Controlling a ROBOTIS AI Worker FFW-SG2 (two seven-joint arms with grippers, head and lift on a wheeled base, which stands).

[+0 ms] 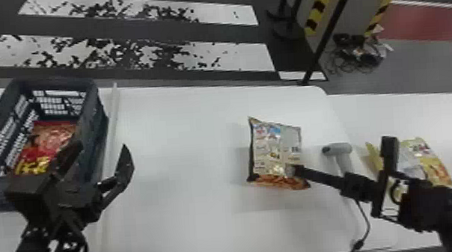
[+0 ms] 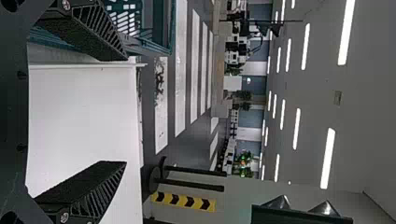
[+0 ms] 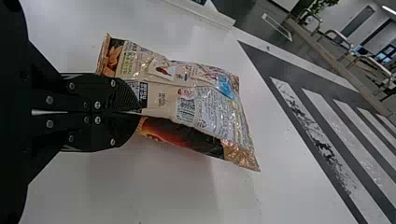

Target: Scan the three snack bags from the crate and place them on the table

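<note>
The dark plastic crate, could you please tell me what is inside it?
Inside the crate lies a shiny red and yellow snack bag. The black left tool covers part of the near end, and whatever lies there or under the bag cannot be seen.

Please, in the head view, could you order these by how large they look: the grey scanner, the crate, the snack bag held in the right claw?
Largest: the crate
Next: the held snack bag
Smallest: the grey scanner
</note>
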